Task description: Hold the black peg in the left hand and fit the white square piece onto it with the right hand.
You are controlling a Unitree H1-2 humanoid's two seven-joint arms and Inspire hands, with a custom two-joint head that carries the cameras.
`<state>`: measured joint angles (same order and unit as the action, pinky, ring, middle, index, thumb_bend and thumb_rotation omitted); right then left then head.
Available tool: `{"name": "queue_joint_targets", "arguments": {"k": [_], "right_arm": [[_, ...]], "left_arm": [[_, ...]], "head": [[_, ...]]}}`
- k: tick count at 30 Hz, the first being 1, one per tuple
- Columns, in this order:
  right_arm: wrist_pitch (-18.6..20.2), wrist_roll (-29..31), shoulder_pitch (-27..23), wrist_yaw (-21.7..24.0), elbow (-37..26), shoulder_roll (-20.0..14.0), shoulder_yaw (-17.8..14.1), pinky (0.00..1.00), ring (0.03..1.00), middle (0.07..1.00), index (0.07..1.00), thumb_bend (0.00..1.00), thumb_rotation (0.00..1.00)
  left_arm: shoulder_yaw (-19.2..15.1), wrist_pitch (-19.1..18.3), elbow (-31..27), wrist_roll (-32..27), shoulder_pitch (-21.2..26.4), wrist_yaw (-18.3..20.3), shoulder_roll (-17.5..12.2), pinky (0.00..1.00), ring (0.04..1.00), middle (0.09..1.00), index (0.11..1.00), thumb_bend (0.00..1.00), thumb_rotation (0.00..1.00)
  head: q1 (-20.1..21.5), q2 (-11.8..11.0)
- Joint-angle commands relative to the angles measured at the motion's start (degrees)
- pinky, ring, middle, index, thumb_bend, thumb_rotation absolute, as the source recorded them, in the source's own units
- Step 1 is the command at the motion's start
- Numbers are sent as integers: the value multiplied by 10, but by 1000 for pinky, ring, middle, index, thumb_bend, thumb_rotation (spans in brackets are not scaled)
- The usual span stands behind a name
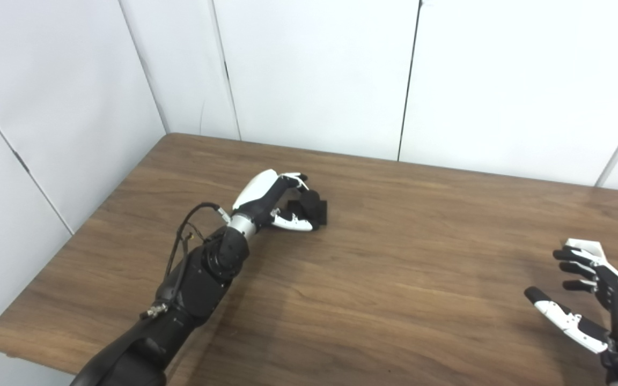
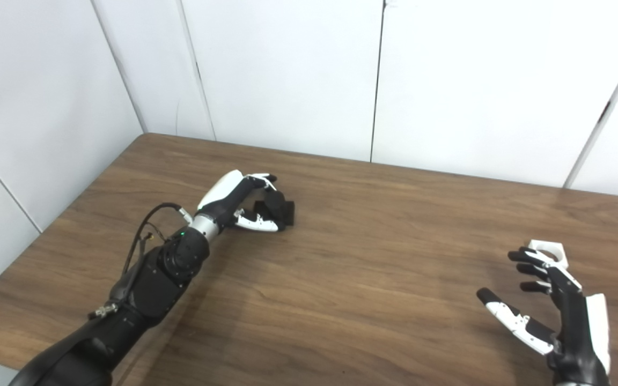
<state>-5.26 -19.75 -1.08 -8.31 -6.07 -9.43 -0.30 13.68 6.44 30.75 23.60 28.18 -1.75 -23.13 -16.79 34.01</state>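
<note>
Black peg (image 1: 315, 210), wooden table (image 1: 395, 279), white walls (image 1: 314, 69)

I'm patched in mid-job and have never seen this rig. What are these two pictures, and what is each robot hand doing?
Both pictures come from two cameras side by side on the robot's head, looking down at a wooden table, so they show one scene. The arms enter from the bottom edge. The left robot hand lies on the table with its fingers curled around the black peg; whether it has a firm hold is unclear. The right robot hand is open, fingers spread, holding nothing. The white square piece lies on the table just beyond its fingertips, partly hidden by them.
</note>
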Motion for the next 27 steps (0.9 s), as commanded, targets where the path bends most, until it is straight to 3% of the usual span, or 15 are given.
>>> {"name": "queue_joint_targets", "arguments": {"k": [1, 22, 27], "right_arm": [[-3, -10, 10, 0, 7, -8, -4, 595, 719, 795, 675, 628, 333], [-11, -14, 11, -7, 8, -5, -3, 598, 716, 793, 669, 628, 323], [-9, -16, 11, -9, 4, -3, -3, 593, 711, 791, 667, 632, 316]], "left_arm": [[16, 18, 1, 6, -1, 28, 0, 932, 931, 884, 489, 523, 73], [30, 65, -41, -36, -11, 99, 6, 979, 965, 902, 488, 522, 72], [31, 92, -35, -55, -11, 120, 9, 980, 969, 896, 488, 523, 71]], "head": [[0, 0], [12, 3], [15, 4]]}}
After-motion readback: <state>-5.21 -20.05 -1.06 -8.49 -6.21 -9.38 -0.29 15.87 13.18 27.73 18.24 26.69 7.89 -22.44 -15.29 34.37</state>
